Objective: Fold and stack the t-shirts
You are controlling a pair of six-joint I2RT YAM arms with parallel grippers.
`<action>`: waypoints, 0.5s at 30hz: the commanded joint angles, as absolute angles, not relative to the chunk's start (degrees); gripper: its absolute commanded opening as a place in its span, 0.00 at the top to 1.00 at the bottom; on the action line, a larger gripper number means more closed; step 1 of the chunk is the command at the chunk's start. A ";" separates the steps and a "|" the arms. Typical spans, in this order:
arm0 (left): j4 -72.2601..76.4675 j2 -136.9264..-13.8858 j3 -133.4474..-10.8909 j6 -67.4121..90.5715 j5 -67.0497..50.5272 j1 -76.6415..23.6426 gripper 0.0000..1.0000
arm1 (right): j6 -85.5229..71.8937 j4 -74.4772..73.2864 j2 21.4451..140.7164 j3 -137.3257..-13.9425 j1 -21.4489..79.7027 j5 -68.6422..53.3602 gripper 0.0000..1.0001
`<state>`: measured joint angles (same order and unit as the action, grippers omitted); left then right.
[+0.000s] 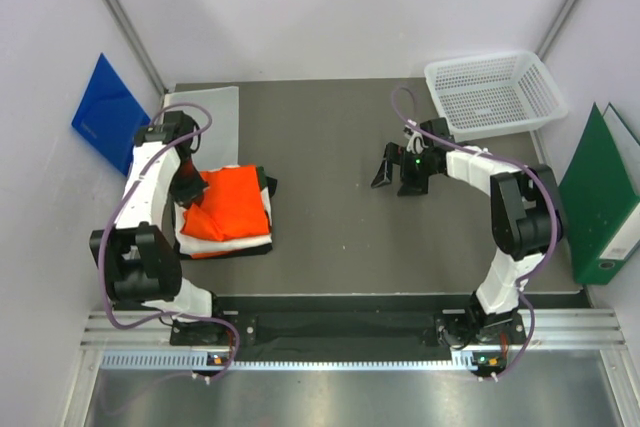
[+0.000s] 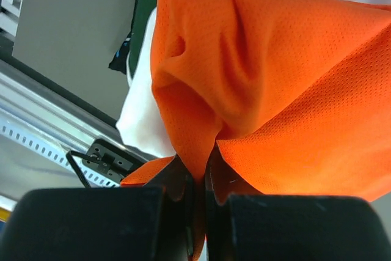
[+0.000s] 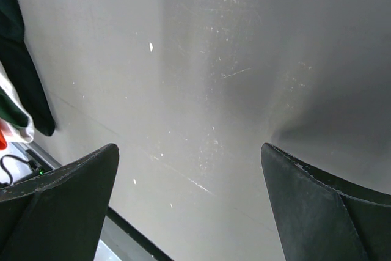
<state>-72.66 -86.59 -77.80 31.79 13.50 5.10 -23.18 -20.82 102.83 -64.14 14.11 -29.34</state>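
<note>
Editor: Left gripper [image 2: 200, 175], closest to the lens: what does it hold?

Stringer: Its black fingers are pinched tight on a fold of the orange t-shirt [image 2: 275, 77], a fine dimpled knit. It is bunched over the smooth white t-shirt [image 2: 142, 111] at the left of the table [image 1: 330, 147].

Editor: And to the right?

Stringer: Right gripper [image 3: 189, 169] hangs spread wide, holding nothing, over the scuffed grey surface, near the white lattice basket [image 1: 495, 92].

The orange t-shirt [image 1: 238, 202] lies folded on the left of the worktop [image 1: 340, 237], atop a white t-shirt [image 1: 232, 244] whose edge shows along the near side. The left pincer [image 1: 190, 190] is at the orange cloth's left edge. Well apart, the right pincer [image 1: 398, 179] hangs with fingers spread over bare worktop, with a white mesh basket [image 1: 495, 92] at the far right corner.
</note>
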 commanded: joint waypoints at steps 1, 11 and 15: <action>-74.00 -84.55 -76.38 32.61 16.26 6.41 0.90 | -23.29 -18.98 103.45 -64.25 13.71 -30.76 0.00; -68.51 -75.52 -93.07 33.06 17.44 6.24 0.01 | -23.12 -18.81 103.09 -63.72 13.71 -30.76 0.00; -58.28 -73.30 -90.71 29.45 0.87 6.07 0.01 | -23.20 -18.63 103.10 -63.37 13.71 -30.76 0.01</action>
<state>-68.51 -76.58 -90.76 32.73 15.81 6.09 -23.18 -20.73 103.26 -64.12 14.11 -29.95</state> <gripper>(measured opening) 0.987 0.995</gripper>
